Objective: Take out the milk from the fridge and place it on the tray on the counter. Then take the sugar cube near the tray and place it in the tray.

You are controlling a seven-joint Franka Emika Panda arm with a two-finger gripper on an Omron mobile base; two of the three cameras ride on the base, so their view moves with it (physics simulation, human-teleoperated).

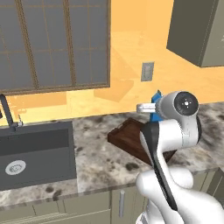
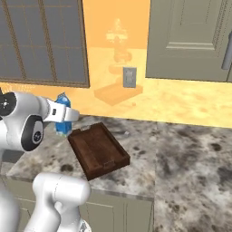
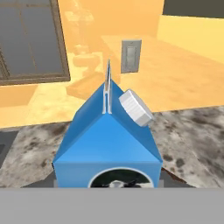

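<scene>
The milk [image 3: 107, 144], a blue carton with a gabled top and a white cap, sits upright right in front of the hand camera. My gripper [image 2: 67, 116] is shut on the milk [image 2: 61, 127], holding it high in the air on the near side of the tray [image 2: 97, 149]. In the left base view my own arm hides most of the milk [image 1: 155, 111]. A tiny pale speck [image 2: 126, 133] by the tray's far right corner may be the sugar cube. The fridge is out of view.
A dark sink [image 1: 35, 153] with a faucet [image 1: 8, 113] lies left of the tray. The orange wall behind the counter carries an outlet [image 2: 129, 77]. A grey upper cabinet [image 2: 190, 36] hangs on the right, and a window [image 1: 52, 43] is at the left.
</scene>
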